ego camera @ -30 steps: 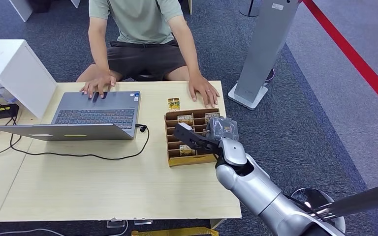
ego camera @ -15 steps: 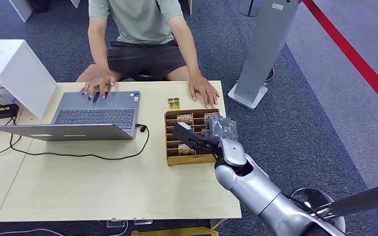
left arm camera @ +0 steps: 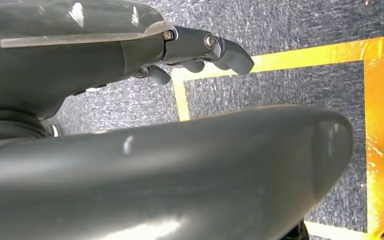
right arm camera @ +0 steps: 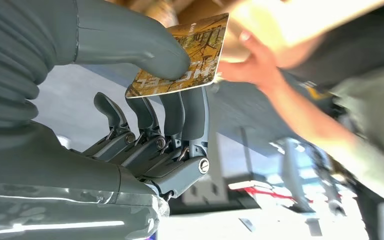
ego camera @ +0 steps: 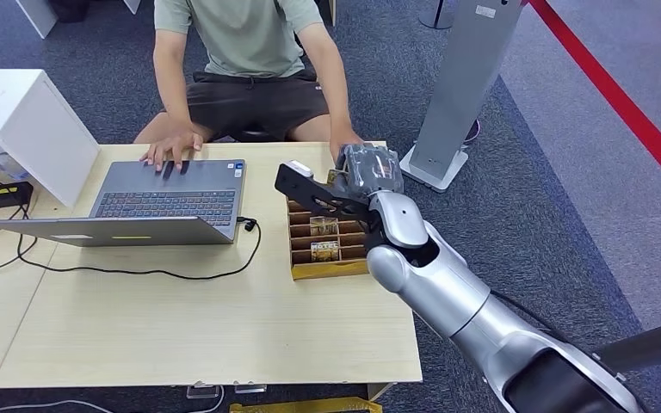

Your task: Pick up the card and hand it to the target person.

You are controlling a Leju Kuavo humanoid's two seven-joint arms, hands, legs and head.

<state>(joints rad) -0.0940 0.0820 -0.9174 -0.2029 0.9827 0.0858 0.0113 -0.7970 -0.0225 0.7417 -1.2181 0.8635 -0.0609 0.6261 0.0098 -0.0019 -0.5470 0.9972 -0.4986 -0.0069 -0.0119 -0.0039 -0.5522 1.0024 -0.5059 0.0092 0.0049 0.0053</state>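
The right robot hand (ego camera: 357, 176) pinches the card (right arm camera: 187, 55) between thumb and fingers, raised over the far end of the tray (ego camera: 331, 269) on the desk (ego camera: 181, 327). The person's hand (right arm camera: 252, 62) lies just beyond the card's far edge, seemingly touching it; the card's long axis points toward that hand. The handover looks close. The left robot hand (left arm camera: 195, 50) hangs by the floor, slack and holding nothing.

A golden-brown card (right arm camera: 187, 54) printed with what appears to be a dark branching pattern is pinched by a grey right hand (right arm camera: 145, 100). A pale wooden table (ego camera: 181, 318), silver laptop (ego camera: 168, 202) and blue-grey carpet (ego camera: 551, 198) are seen.
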